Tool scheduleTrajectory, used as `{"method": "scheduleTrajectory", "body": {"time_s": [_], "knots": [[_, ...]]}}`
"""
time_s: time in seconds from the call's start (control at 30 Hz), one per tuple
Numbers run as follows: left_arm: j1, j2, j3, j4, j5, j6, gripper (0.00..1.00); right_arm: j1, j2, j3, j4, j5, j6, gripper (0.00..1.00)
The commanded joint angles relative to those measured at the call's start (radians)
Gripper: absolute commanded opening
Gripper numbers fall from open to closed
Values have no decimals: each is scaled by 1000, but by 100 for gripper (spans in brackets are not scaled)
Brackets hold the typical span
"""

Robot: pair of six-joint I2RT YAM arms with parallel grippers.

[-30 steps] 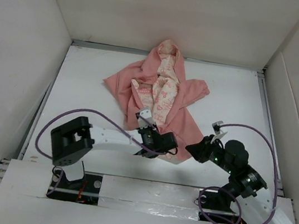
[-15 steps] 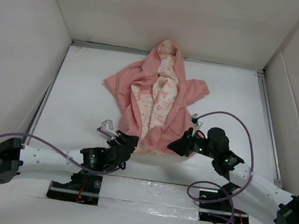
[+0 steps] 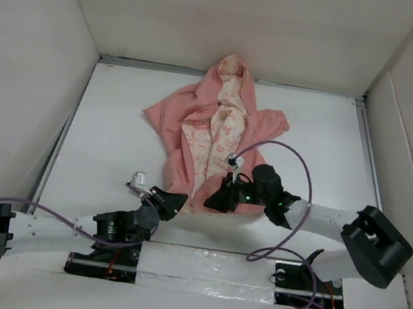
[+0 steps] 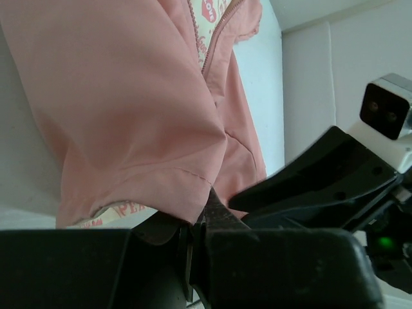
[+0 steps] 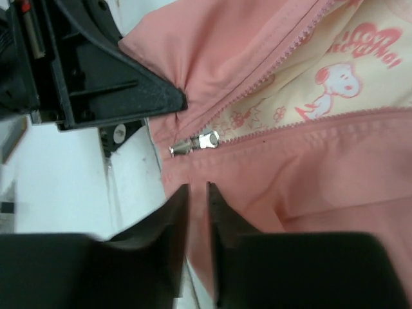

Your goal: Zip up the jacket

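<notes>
The jacket [image 3: 221,137] lies flat on the white table [image 3: 117,126], middle to far, with its hood toward the far wall [image 3: 234,19] and its front open on the cream printed lining [image 5: 347,71]. At the near hem the two grippers meet tip to tip. The left gripper [image 3: 176,199] reaches in low from the near left, its jaws closed on the hem corner [image 4: 196,196], where the fabric puckers. The right gripper [image 3: 210,201] comes from the right across the near right panel. Its fingers [image 5: 177,206] are drawn almost together over the hem, and whether they pinch cloth cannot be told. The silver zipper pull [image 5: 196,143] lies at the foot of the open teeth, just beyond those fingers and close beside the left gripper's tip. A purple cable [image 3: 289,147] arches over the right forearm.
</notes>
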Motion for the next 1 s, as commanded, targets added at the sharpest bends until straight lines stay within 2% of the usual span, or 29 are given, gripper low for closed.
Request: {"method": "scheduleTrajectory", "body": {"time_s": [0.0,0.13,0.3,0.37,0.43,0.5,0.67,0.73,0.83,0.97], "knots": [[-5,-23,-21,-96,26,-126,0,42,96,69,130,-25,-8,33],[-14,43,18,-268,30,-282,0,67,212,119,216,-47,14,37],[-14,184,48,-322,76,-363,0,99,244,156,178,12,5,44],[-14,222,40,-293,84,-365,0,99,259,188,112,54,-23,44],[-14,247,-12,-148,78,-296,0,99,304,199,104,48,-28,44],[-14,244,-43,-56,75,-293,0,99,330,219,103,42,-26,46],[-14,250,-49,-98,39,-297,0,108,380,234,52,73,-34,46],[-14,267,-46,-95,36,-293,0,117,391,227,43,85,-35,40],[-14,297,-49,-72,35,-291,0,128,400,211,44,120,-37,38],[-14,327,-55,-21,36,-287,0,137,405,198,44,147,-32,46]]}}
